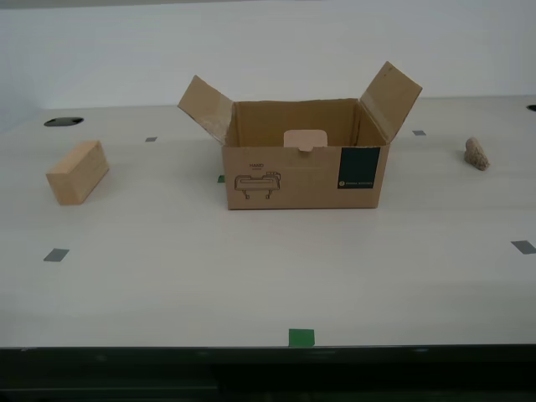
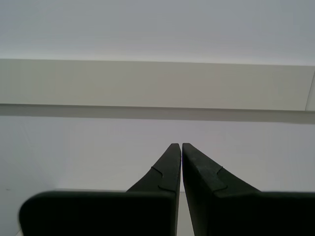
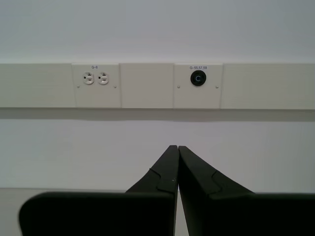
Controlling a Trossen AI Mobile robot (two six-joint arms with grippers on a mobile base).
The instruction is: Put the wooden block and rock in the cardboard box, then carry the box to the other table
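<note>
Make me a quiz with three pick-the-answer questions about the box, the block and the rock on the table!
1. Where is the wooden block?
A. inside the cardboard box
B. on the table toward the exterior view's left
C. on top of the rock

2. What colour is the label panel on the cardboard box?
A. dark teal
B. bright red
C. yellow

3. How is the box now?
A. taped shut
B. tipped on its side
C. open, flaps up

Answers:
1 B: the block lies on the table, apart from the box.
2 A: the panel on the box front is dark teal.
3 C: the flaps stand up and out, and the rock still lies outside.
</note>
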